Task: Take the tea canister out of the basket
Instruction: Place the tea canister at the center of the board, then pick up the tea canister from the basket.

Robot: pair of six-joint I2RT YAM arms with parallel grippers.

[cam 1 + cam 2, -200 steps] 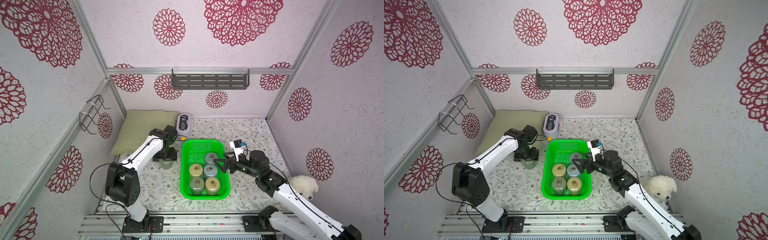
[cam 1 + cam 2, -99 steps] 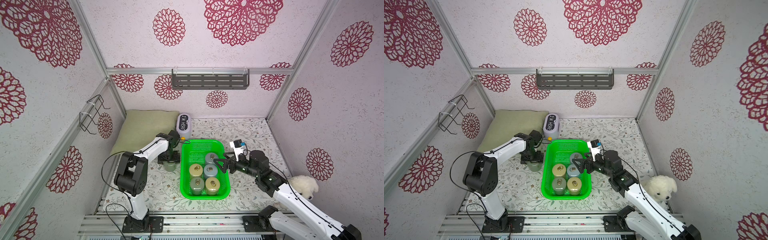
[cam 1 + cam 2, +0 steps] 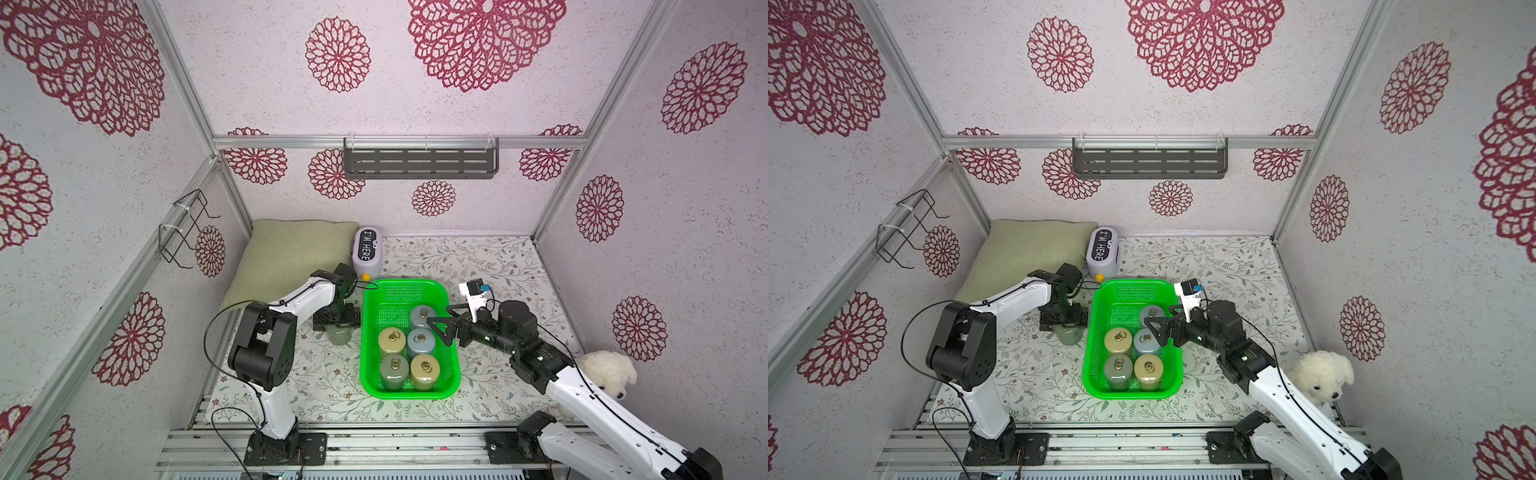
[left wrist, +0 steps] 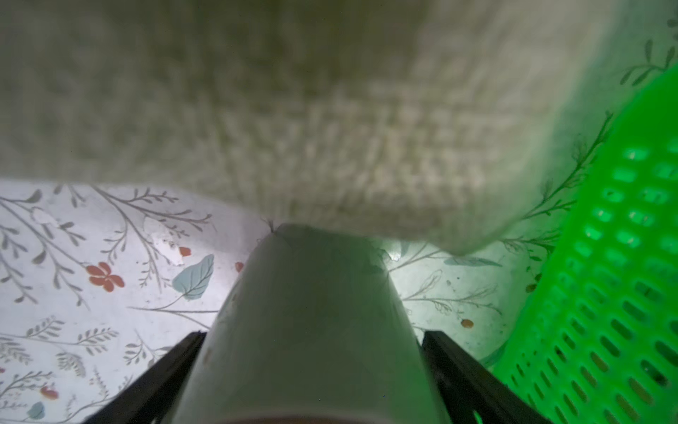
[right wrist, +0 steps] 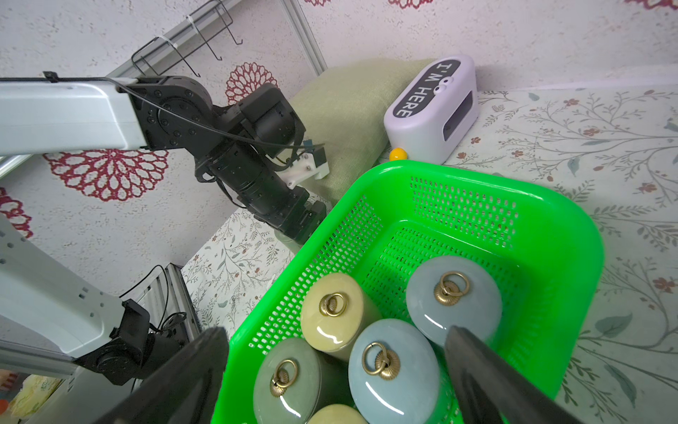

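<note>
Lavender box (image 3: 365, 253) just beyond the basket (image 3: 390, 303) reads "I'M HERE".

Glossy plastic and glazed tops on a matt printed cover

The basket (image 5: 550, 227) is bright green plastic, smooth and glossy at the rim, with pierced walls. The canisters (image 5: 394, 370) in it are shiny and glazed-looking on top, each with a brass-coloured metal ring (image 5: 453, 290). At the basket's 9 o'clock in a top view, the pale green canister (image 3: 340, 336) seems smooth and duller, though the wrist view is blurred. At 11 o'clock the cushion (image 3: 291, 253) is coarse woven cloth. The table cover (image 3: 478, 257) is matt. At 4 o'clock the toy dog (image 3: 606, 368) is white plush.
</note>
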